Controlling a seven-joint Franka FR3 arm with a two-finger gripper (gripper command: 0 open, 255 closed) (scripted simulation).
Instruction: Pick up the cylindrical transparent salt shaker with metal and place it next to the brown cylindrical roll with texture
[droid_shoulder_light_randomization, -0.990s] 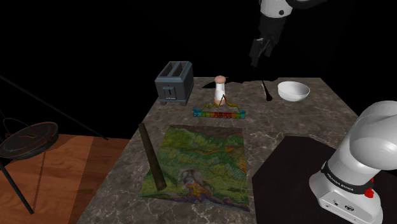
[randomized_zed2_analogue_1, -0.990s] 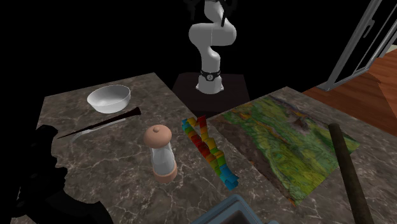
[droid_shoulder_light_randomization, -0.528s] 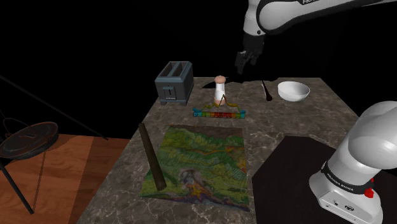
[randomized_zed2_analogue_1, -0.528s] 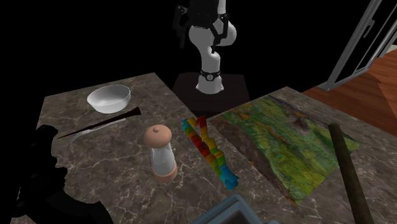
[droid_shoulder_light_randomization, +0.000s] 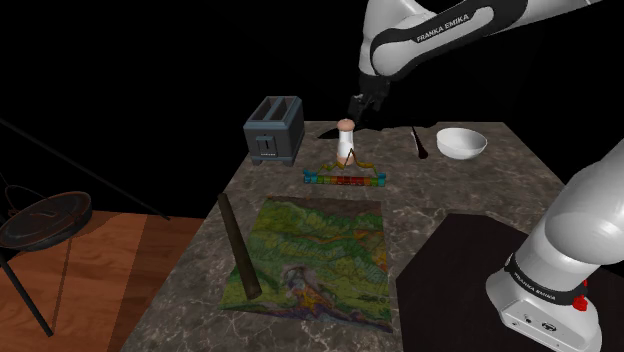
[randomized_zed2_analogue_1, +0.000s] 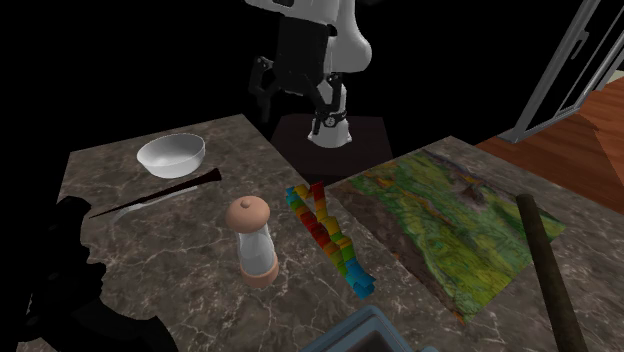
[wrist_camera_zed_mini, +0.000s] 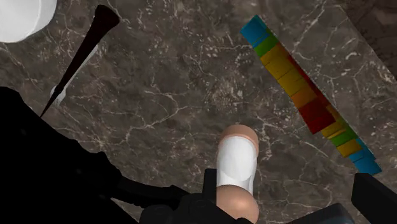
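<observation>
The salt shaker (randomized_zed2_analogue_1: 252, 240) is not yet grasped, the pincer (randomized_zed2_analogue_1: 303, 103) being held open above it; pickup and placement beside the brown roll (droid_shoulder_light_randomization: 238, 245) are outstanding.

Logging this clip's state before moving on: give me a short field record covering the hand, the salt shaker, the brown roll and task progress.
hand: open, above the salt shaker, not touching it
salt shaker: upright on the marbled counter, beside the coloured block strip
brown roll: along the map mat edge at the shoulder view's left, apart from the shaker
held: nothing
progress: grasp not yet made
</observation>
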